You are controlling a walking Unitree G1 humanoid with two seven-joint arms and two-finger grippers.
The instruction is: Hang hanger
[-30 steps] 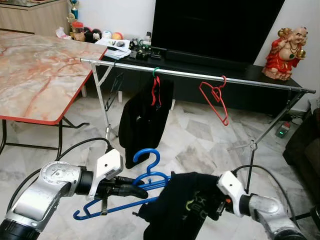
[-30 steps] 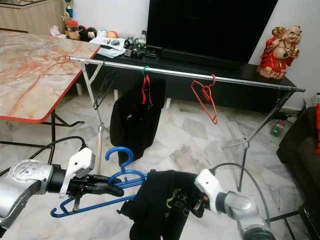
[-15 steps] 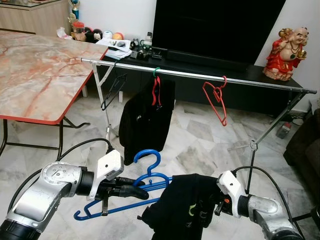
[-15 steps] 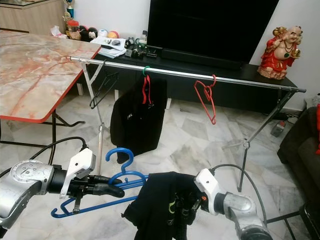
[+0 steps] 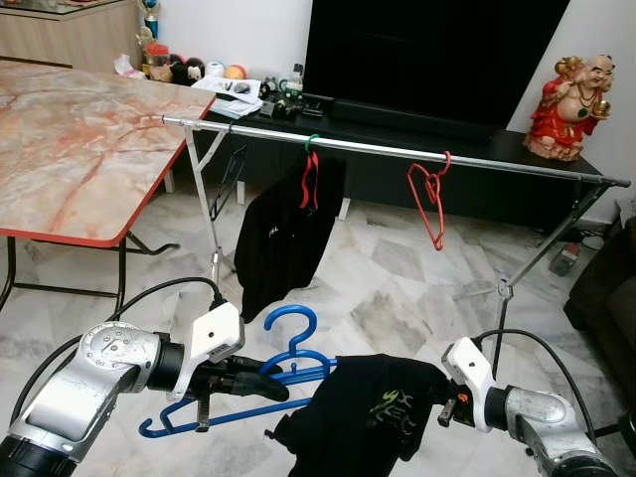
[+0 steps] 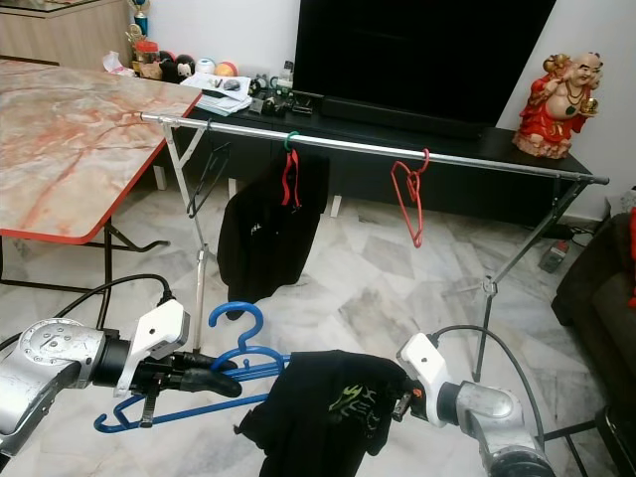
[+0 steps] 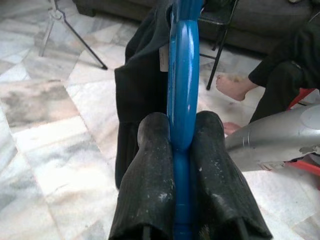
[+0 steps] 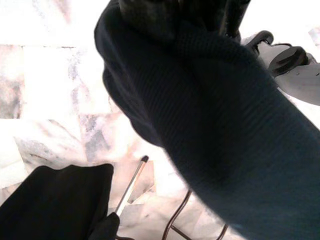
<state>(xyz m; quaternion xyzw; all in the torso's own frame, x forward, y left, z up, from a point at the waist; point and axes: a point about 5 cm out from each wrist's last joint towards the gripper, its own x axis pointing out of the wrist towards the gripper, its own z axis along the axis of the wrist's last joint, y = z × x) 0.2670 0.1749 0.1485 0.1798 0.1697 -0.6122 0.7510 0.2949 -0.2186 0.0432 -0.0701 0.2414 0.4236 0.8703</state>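
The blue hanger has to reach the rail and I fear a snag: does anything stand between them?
Nothing visible does. The left tool holds the blue hanger low before the rail, where a bare stretch lies between the black garment and the red hanger.

**No legible text**

The black garment (image 5: 368, 422) draped over the blue hanger (image 5: 288, 368) carries a small green and white printed logo, too small and creased to read. A white tag on the garment in the left wrist view is blurred. Papers (image 5: 231, 94) on the TV console show no readable print.
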